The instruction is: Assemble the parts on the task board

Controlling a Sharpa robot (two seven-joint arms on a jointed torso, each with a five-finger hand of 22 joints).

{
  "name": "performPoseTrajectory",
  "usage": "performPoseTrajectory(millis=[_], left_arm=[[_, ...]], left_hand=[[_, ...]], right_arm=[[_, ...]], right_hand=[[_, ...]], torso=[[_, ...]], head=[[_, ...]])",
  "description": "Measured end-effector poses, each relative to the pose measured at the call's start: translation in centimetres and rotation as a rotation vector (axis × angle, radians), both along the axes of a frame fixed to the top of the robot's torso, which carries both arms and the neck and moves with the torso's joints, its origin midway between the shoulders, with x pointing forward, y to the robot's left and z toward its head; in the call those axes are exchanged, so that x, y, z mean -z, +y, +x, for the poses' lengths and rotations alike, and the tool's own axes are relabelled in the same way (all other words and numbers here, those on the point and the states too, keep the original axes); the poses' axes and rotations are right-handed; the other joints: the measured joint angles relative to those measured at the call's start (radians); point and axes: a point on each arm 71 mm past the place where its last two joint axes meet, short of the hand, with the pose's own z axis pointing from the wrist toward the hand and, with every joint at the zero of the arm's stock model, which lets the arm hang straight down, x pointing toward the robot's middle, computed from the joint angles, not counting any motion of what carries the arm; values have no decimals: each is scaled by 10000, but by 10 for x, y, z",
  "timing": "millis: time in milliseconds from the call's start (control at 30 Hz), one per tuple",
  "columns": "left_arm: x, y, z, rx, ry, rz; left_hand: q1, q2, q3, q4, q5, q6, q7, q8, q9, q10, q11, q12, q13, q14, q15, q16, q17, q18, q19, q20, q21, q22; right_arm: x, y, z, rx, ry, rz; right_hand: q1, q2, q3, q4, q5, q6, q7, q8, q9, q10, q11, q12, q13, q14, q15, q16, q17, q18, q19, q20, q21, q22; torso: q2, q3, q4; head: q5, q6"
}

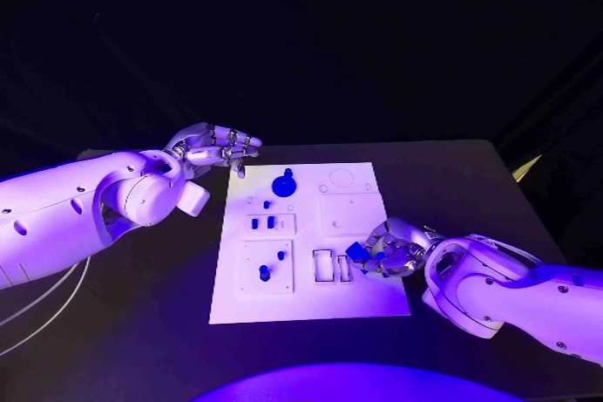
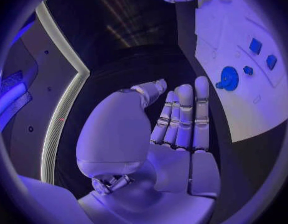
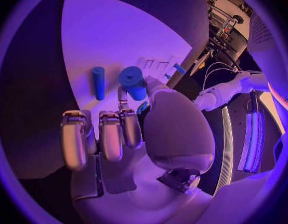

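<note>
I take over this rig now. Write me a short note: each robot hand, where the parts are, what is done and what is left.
Left robot hand: holds nothing, fingers extended, off the far-left corner of the white rectangular task board.
Right robot hand: holds a small blue cylindrical part at the board's right edge, over the slots.
Round blue disc part sits at the far end; small blue parts near the middle, another blue part nearer.
Left: place the held part.
</note>
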Motion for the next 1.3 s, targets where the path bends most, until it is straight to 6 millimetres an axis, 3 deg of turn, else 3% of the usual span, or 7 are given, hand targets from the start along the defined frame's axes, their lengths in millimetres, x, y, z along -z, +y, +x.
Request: performPoseTrajectory(millis=[233, 700, 833, 1067, 1300], left_arm=[[0, -1, 0, 10, 2, -4], [0, -1, 0, 18, 2, -7], [0, -2, 0, 27, 3, -11], [0, -2, 0, 34, 5, -12], [0, -2, 0, 38, 9, -12]], left_hand=[[0, 0, 0, 0, 0, 0, 0, 0, 0, 0, 0, 0, -9, 0, 0, 0, 0, 0, 0, 0, -44, -19], [0, 0, 0, 0, 0, 0, 0, 0, 0, 0, 1, 0, -9, 0, 0, 0, -1, 0, 0, 0, -43, -20], [0, 0, 0, 0, 0, 0, 0, 0, 0, 1, 0, 36, -9, 0, 0, 0, -1, -1, 0, 0, -42, -19], [0, 0, 0, 0, 0, 0, 0, 0, 0, 1, 1, 36, -9, 0, 0, 0, -1, 0, 0, 0, -41, -19], [0, 0, 0, 0, 0, 0, 0, 0, 0, 1, 1, 36, -9, 0, 0, 0, -1, 0, 0, 0, -41, -18]], right_arm=[[-9, 6, 2, 169, 205, 469], [-3, 34, 2, 48, 1054, 1133], [-1, 39, 4, 43, 1179, 1186], [6, 44, 5, 74, 1432, 1159], [8, 47, 5, 27, 1549, 1154]], right_hand=[[0, 0, 52, -6, 65, 0, 0, 0, -1, 0, 0, 0, -1, 0, 0, -1, -1, 0, 0, 0, 0, -1], [-23, 15, 141, 55, 60, 18, 20, 0, -1, -1, 2, 0, -1, 0, 1, -1, -1, 1, 0, 1, 0, -3], [-399, 88, 142, 59, 35, 56, 57, 1, -1, 2, 0, -1, -2, 0, 2, -1, -1, 0, -36, -34, 0, -3], [-627, 15, 192, 57, -118, 72, 73, 19, 11, 17, -54, -1, -2, -23, -21, 37, -2, 1, 0, -70, -1, -3], [-787, -41, 193, 57, -197, 91, 91, 313, 22, 1, -70, -1, 6, -1, -71, 37, -2, 0, 0, -69, -1, -4]], torso=[[-5, -13, 5], [14, -8, 13], [14, -9, 19], [16, -9, 15], [16, -1, 13]], head=[[-22, 22], [-1, -41], [2, -55], [37, -93], [58, -128]])
